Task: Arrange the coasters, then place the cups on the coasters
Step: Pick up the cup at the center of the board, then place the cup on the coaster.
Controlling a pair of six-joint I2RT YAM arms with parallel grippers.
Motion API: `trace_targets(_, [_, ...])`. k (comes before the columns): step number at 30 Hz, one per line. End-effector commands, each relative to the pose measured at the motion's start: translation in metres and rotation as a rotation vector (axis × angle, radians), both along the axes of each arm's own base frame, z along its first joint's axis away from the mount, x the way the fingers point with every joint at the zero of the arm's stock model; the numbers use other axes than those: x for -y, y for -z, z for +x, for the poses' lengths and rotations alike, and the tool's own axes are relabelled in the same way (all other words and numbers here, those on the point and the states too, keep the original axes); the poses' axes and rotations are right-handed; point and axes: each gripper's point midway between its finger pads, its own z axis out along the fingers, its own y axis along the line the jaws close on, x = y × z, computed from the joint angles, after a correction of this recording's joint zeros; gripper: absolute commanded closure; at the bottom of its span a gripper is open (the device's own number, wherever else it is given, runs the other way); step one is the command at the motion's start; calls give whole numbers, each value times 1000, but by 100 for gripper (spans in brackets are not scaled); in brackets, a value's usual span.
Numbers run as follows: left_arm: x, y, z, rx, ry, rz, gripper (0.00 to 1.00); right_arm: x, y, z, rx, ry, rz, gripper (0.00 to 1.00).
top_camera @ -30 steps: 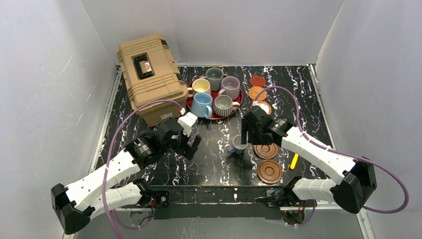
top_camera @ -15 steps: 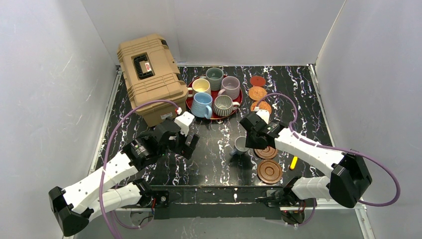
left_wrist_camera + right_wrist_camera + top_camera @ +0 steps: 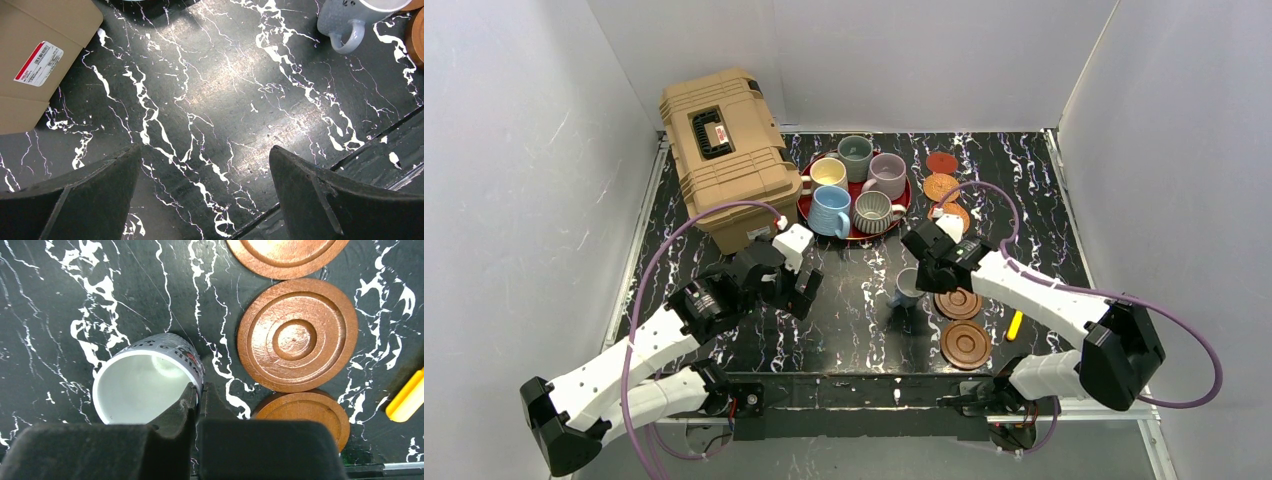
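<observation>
Step, likely: cup (image 3: 142,385) onto wooden coaster (image 3: 297,335) | your right gripper (image 3: 199,390) pinched shut on cup rim — cup stands on table (image 3: 45,305) just beside that coaster | left gripper (image 3: 205,150) wide open, empty | next: lift, centre over coaster, lower gently.

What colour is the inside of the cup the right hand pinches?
The cup is white inside, grey outside; clearest in the right wrist view.

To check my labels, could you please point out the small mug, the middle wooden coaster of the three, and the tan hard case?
small mug (image 3: 135,385): right wrist view, white inside wall.
middle wooden coaster (image 3: 297,335): right wrist view, raised centre disc.
tan hard case (image 3: 749,150): top external view, lid beside the handle.
</observation>
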Motion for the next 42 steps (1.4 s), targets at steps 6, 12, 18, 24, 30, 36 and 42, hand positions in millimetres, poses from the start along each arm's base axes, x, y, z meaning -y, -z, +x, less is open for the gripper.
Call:
trace_targets(6, [-9,-6,0,17,-44,-9,2,12,-83,70,126,63,-8,99])
trace_targets(12, [-9,-13,0,40,-53,-50,2,42,-92,135,115,136,-35,99])
trace_targets(18, [-9,-17,0,50,-52,-64,2,65,-81,200,109,222,2,99])
trace_targets(24, [-10,-15,2,51,-50,-42,2,72,-72,253,126,271,26,99])
trace_targets(30, [-10,-15,2,55,-48,-37,2,85,-60,292,129,323,41,99])
trace_targets(36, [-10,-16,2,58,-43,-39,2,89,-56,321,160,360,83,99])
trace_targets(42, [-10,-16,2,57,-41,-35,2,94,-53,341,183,396,90,99])
